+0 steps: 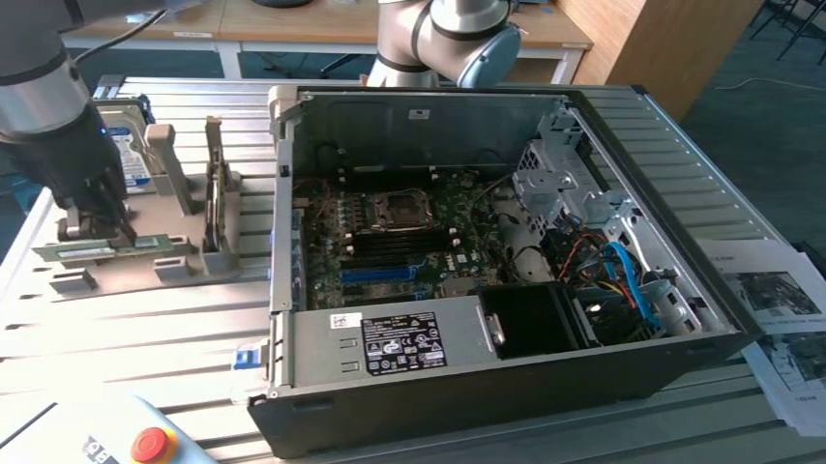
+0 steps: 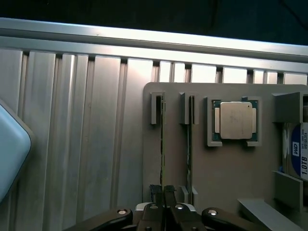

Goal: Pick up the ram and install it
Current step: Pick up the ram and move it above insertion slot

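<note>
Reading the gripper (image 1: 101,232) as closed down narrow on the ram (image 1: 130,247). In the wrist view the fingers (image 2: 155,191) sit nearly together, with the stick's thin top edge (image 2: 162,144) running in between them. The ram is held on edge above a slot of the grey holder (image 1: 130,278), on the table at the exterior view's left, well apart from the open PC case (image 1: 278,319). It is raised clear.

A second stick (image 2: 190,144) is in the neighbouring slot. The processor (image 2: 236,120) and hard drive (image 2: 301,156) are further along the holder.

Handling, as a judgement:
- **Build:** light, stiff, thin board. The bare chips and contact edge make it fragile.
- **Slip:** the flat faces give little friction, so a crooked pinch could let it pivot.
- **Hold:** best across the top edge at mid-length, clear of the contacts. In the exterior view the grip looks roughly there.
</note>
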{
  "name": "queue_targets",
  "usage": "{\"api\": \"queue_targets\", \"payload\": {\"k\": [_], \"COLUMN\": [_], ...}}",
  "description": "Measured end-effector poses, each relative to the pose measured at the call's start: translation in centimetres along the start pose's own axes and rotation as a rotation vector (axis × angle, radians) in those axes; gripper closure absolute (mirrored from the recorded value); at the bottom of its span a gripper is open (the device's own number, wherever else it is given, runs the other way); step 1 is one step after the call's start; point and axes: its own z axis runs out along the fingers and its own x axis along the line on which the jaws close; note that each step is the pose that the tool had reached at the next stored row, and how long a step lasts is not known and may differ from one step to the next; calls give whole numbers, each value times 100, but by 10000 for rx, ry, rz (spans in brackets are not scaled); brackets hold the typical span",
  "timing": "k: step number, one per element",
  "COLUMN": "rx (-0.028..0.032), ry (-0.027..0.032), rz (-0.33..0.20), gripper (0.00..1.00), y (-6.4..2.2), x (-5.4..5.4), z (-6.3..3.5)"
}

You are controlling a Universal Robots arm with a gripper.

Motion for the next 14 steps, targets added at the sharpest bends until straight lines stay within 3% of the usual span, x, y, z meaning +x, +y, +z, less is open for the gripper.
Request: {"api": "queue_targets", "payload": {"k": [14], "rx": [0], "ry": [0], "rz": [1], "gripper": [88], "y": [4], "x": [-15], "z": [-477]}}
